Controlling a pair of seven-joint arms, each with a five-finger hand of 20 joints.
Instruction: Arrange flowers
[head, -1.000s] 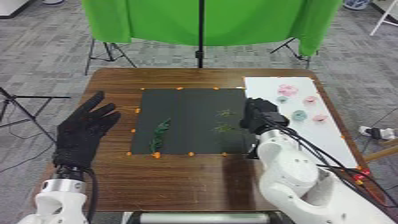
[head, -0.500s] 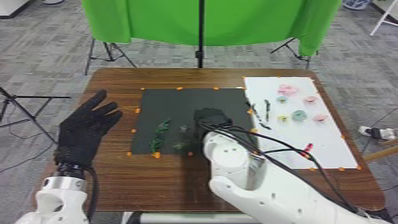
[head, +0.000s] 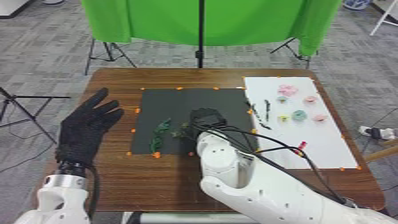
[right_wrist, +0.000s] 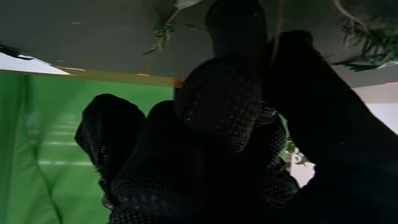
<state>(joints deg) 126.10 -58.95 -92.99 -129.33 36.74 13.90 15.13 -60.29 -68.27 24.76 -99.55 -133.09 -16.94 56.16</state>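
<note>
Right wrist view: thin stem (right_wrist: 281, 17) pinched between the fingers (right_wrist: 238, 30).

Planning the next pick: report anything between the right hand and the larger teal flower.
Dark leafy stems and a small yellow flower lie on the white sheet between the right hand and that teal flower.

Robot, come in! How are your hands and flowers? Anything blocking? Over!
Left hand open, right hand over dark mat. Leafy sprig on mat, flowers on white sheet. Right arm hiding part of mat.

Table (head: 142, 185) wood; dark sheet (head: 182, 102) matt; backdrop (head: 147, 22) cloth; right hand (head: 207, 118) textured fabric.
</note>
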